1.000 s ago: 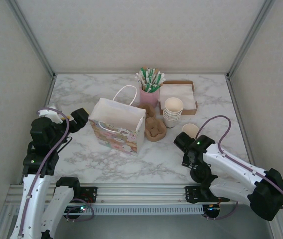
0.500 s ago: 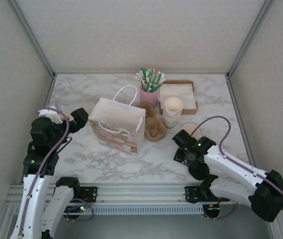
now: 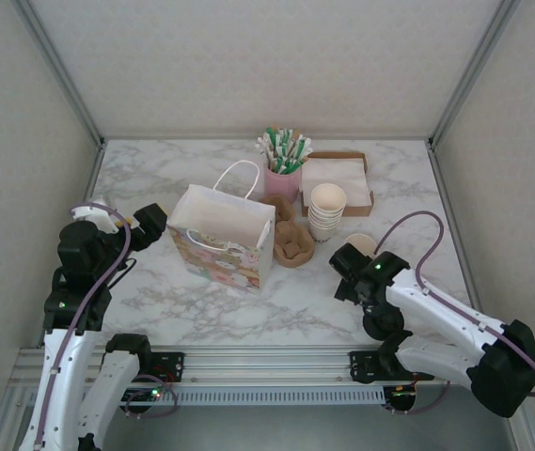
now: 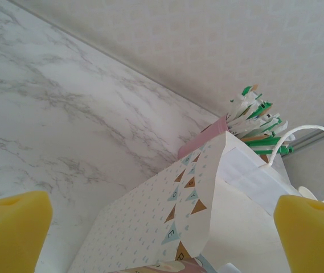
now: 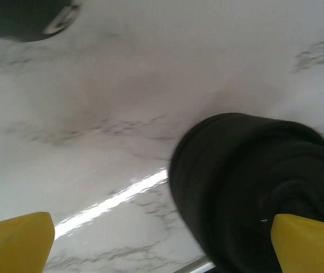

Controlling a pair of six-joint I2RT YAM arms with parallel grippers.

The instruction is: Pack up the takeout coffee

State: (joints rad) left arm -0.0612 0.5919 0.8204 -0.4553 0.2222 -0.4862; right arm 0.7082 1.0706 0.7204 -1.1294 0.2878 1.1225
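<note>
Cream paper cup (image 3: 362, 245) sits on the marble worktop (image 3: 154, 169) just behind my right end effector (image 3: 343, 262). Its yellow fingers (image 5: 13, 239) are spread wide, holding nothing. A blurry round black thing (image 5: 247, 182) lies between them; I cannot tell if it is the takeout coffee's lid. My left end effector (image 3: 154, 224) is wide open beside the patterned paper bag (image 3: 220, 242).

The table (image 3: 154, 174) is white marble with grey veins. At its middle the paper bag (image 3: 222, 246) is white with fine dots, pastel bunting triangles and letters. Toward the far edge, a pink cup (image 3: 284, 181) holds green-and-white straws (image 3: 284, 148), beside a brown cardboard tray (image 3: 369, 188) of white napkins (image 3: 335, 177) and the cream stacked cups (image 3: 326, 214). The left gripper (image 4: 162, 233) and right gripper (image 5: 162, 242) have yellow pads (image 4: 13, 227).
</note>
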